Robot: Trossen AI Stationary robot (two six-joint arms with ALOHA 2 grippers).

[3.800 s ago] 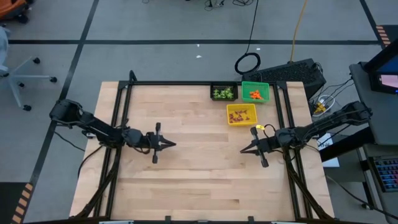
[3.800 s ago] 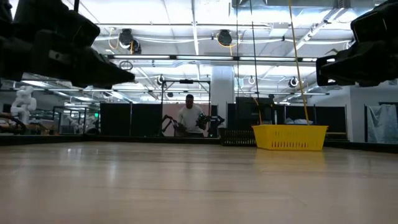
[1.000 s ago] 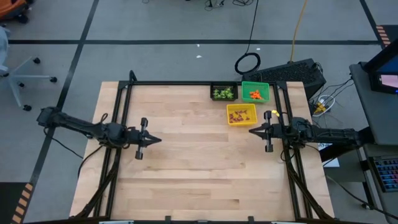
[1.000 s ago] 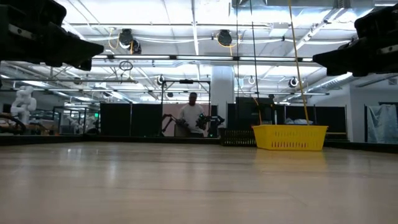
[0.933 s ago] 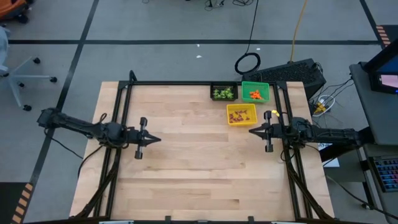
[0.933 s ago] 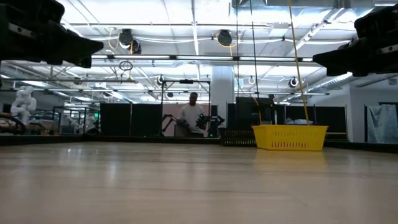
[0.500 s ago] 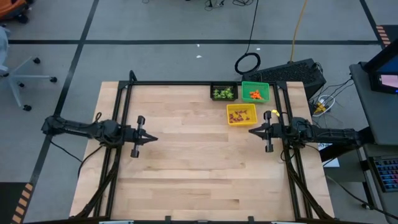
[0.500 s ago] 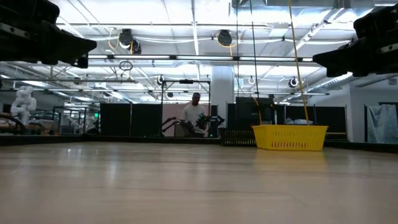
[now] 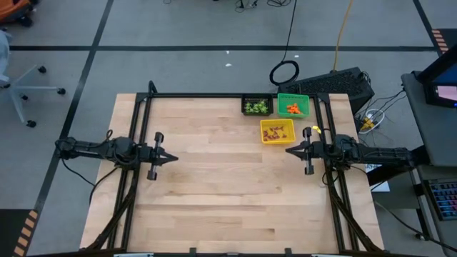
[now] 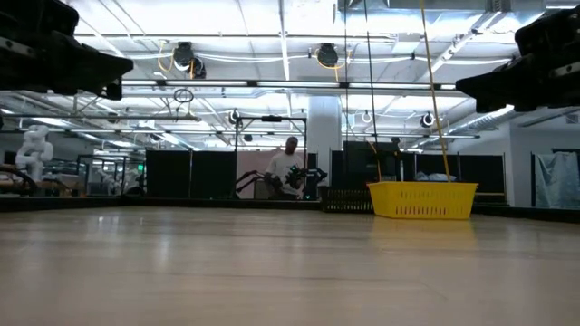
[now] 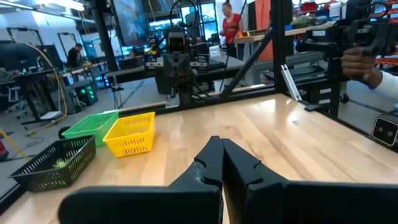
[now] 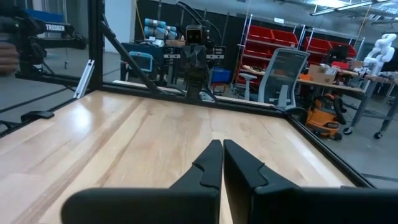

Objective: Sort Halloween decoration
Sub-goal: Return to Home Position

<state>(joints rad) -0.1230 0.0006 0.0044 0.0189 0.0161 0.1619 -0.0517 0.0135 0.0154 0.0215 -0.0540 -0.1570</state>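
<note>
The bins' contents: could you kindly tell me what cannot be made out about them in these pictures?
High view: the trinkets in the black bin, green bin and yellow bin are too small for shapes or counts.
Low view: the yellow bin's wall hides its contents.
Left wrist view: bin walls hide most contents.
Right wrist view: no bins in frame.

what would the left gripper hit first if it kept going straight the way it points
Probably nothing until the right gripper, which faces the left gripper across the table. The yellow bin lies off that line.
</note>
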